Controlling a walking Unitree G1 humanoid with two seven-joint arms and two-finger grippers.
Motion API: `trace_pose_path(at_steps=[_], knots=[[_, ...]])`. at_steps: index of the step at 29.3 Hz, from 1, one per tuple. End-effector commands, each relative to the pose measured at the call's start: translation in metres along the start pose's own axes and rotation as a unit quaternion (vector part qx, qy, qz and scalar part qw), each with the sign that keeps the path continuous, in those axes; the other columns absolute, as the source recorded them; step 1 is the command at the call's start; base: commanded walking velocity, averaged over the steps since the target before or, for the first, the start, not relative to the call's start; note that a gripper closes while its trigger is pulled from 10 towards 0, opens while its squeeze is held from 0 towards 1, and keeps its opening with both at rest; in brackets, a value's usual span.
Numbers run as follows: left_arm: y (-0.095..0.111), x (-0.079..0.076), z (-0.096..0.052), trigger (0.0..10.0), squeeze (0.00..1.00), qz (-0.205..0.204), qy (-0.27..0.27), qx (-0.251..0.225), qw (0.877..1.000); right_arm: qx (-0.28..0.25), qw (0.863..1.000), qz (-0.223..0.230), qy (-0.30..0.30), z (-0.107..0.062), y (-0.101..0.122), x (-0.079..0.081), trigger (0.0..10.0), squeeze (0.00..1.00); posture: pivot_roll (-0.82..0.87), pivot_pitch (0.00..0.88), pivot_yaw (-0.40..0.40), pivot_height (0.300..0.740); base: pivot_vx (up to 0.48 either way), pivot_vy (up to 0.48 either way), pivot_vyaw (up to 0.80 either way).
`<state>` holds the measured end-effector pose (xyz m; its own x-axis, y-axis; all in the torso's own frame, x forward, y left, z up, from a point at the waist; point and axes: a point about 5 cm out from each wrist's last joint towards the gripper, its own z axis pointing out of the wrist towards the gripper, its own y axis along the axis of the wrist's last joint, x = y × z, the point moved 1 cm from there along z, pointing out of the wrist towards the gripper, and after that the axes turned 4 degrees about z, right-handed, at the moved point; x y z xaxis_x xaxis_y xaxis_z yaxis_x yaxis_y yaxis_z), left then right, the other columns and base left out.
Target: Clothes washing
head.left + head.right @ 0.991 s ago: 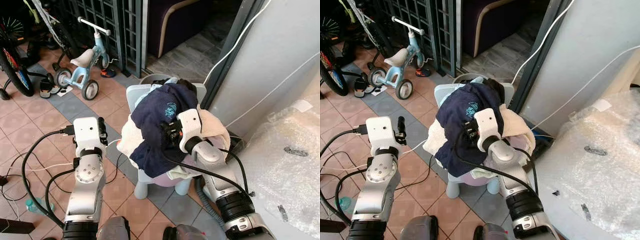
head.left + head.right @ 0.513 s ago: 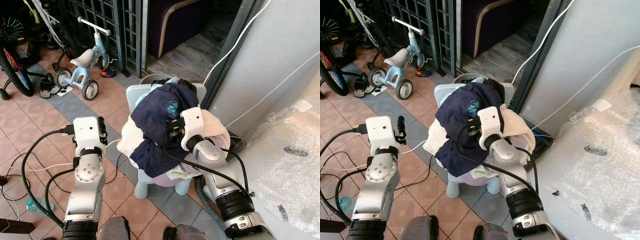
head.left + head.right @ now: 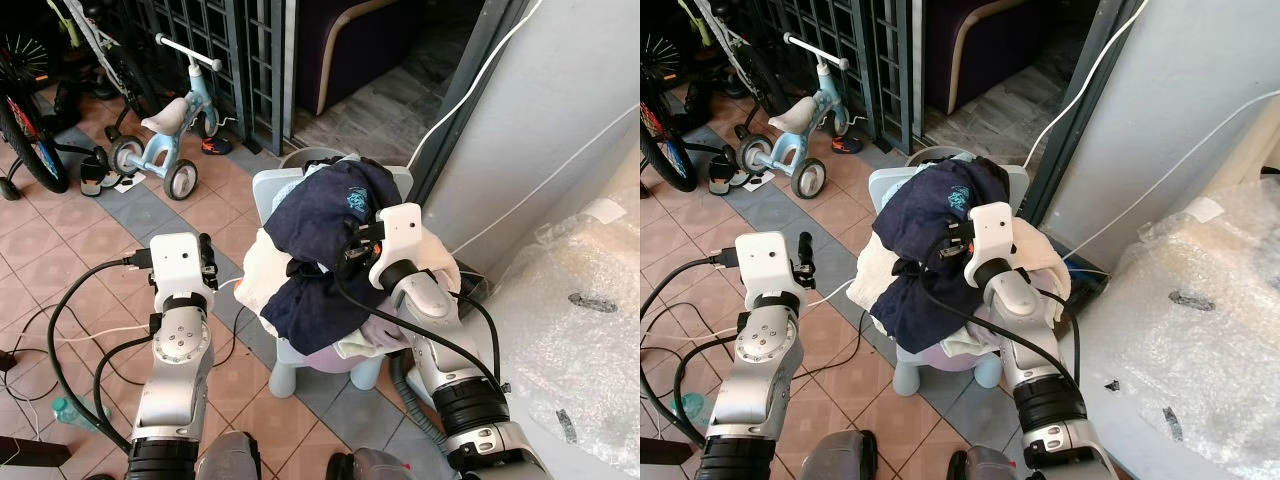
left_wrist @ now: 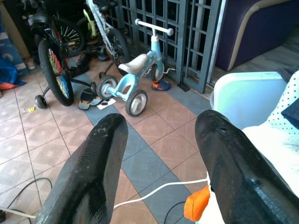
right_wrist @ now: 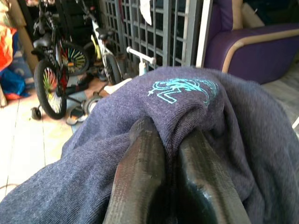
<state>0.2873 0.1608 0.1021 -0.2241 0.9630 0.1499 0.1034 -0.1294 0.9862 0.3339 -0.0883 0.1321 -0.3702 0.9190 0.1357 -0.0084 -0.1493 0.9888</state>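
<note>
The right arm is bent at the elbow and reaches forward and up over a pile of clothes. Its right pincer (image 5: 166,154) is closed tight on a fold of the dark blue shirt (image 3: 320,225), which has a small teal picture on it. The cloth bulges out just past the two black fingers (image 5: 140,168) and leaves most of them in plain view.

The left arm is held up on the left side, beside the pile but not touching it. The left pincer (image 4: 161,140) is open, with a wide gap between its fingers and nothing in it.

The dark blue shirt lies on top of the heap and hangs down the front. Under it are a cream towel (image 3: 262,275) and some pale pink cloth (image 3: 330,358). The whole heap sits on a small light blue chair (image 3: 285,365) with short legs. A grey bin (image 3: 305,155) stands just behind the chair.

The tiled floor (image 3: 60,270) has black cables (image 3: 60,310) and a white cord (image 4: 154,189) lying on it near the left arm. Farther back are a small blue tricycle (image 3: 165,125) and a bigger bicycle (image 3: 25,120), next to a dark metal gate (image 3: 215,45). On the right is a grey wall (image 3: 560,90), and something wrapped in bubble wrap (image 3: 575,330) lies close to the right arm.
</note>
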Motion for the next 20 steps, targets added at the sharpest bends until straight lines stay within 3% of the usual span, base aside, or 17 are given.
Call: trace_pose_path(at_steps=[1,4,8,11,16,20], knots=[[-0.002,-0.003,0.000,10.0,0.00,-0.001,-0.009,0.007,1.000,-0.080,0.997,-0.005,0.009,0.006,0.041,0.000,0.0,0.00,0.05,0.081,-0.036,0.740,0.000,0.000,0.00],[-0.003,-0.005,-0.001,10.0,0.00,-0.002,-0.012,0.008,1.000,-0.099,0.995,-0.006,0.027,0.007,0.054,0.003,0.0,0.00,0.05,0.081,-0.036,0.740,0.000,0.000,0.00],[-0.002,-0.008,-0.001,10.0,0.00,-0.003,-0.015,0.008,1.000,-0.087,0.994,-0.032,0.051,0.003,0.051,0.002,0.0,0.00,0.05,0.082,-0.038,0.740,0.000,0.000,0.00],[-0.003,-0.006,-0.002,10.0,0.00,-0.003,-0.016,0.011,1.000,-0.034,0.995,-0.037,0.087,-0.015,0.030,-0.007,0.0,0.00,0.06,0.086,-0.038,0.740,0.000,0.000,0.00],[-0.006,-0.004,-0.002,10.0,0.00,0.001,-0.016,0.015,1.000,-0.006,0.995,-0.059,0.081,-0.028,0.021,-0.022,0.0,0.00,0.05,0.089,-0.036,0.740,0.000,0.000,0.00],[-0.006,-0.008,-0.003,10.0,0.00,0.001,-0.023,0.018,1.000,0.091,0.985,-0.134,0.054,-0.035,-0.005,-0.043,0.0,0.00,0.04,0.092,-0.029,0.740,0.000,0.000,0.00]])
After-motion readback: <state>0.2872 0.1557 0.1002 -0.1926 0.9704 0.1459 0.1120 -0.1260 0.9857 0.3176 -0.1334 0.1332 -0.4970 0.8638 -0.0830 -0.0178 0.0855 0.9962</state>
